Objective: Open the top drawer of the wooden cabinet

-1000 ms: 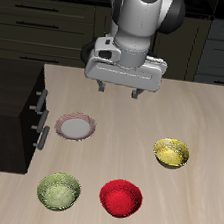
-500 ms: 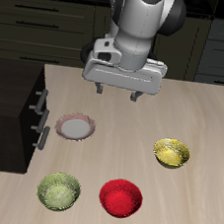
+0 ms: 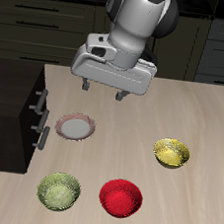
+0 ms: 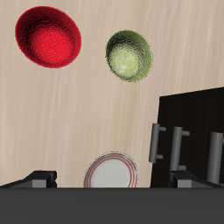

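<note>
The wooden cabinet (image 3: 10,111) is a dark box at the table's side edge, with silver bar handles on its front. The top drawer's handle (image 3: 40,99) sits above a second handle and the drawer is closed. In the wrist view the cabinet (image 4: 192,122) shows three handles, and the top drawer's handle (image 4: 214,156) is the widest. My gripper (image 3: 102,90) is open and empty. It hovers above the table farther back than the plate, apart from the cabinet. Its fingertips (image 4: 39,178) frame the plate.
A pink-rimmed plate (image 3: 74,128) (image 4: 111,172) lies beside the cabinet front. A green bowl (image 3: 59,190) (image 4: 129,54) and a red bowl (image 3: 120,197) (image 4: 48,37) sit near the table's front edge. A yellow bowl (image 3: 173,152) sits farther out.
My gripper has moved sideways toward the cabinet and tilted a little. It stays open. The drawers and bowls have not moved.
</note>
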Controlling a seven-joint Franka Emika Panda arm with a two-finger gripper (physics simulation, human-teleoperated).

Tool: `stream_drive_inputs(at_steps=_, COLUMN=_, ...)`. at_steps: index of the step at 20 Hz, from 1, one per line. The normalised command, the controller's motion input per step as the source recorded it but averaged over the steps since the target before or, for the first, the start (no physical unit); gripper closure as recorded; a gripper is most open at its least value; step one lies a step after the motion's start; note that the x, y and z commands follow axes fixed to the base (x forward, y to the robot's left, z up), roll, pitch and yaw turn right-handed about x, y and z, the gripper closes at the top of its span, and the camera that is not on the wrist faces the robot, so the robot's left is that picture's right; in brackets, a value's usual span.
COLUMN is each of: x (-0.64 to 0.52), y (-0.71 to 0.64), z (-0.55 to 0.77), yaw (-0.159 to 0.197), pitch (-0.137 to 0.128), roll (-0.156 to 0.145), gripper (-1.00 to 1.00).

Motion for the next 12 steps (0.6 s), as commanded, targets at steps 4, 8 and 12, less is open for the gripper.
stream_drive_inputs(at_steps=4, x=0.02, y=-0.32, z=-0.03, yaw=0.086, pitch=-0.025, roll=-0.18, gripper=-1.0)
stream_drive_inputs(at_steps=8, x=-0.03, y=-0.22, z=-0.01, yaw=0.063, pitch=-0.01, roll=-0.107, gripper=-1.0)
stream_drive_inputs(at_steps=12, x=-0.07, y=-0.25, z=0.04, yaw=0.037, pitch=-0.014, roll=-0.176, gripper=-1.0)
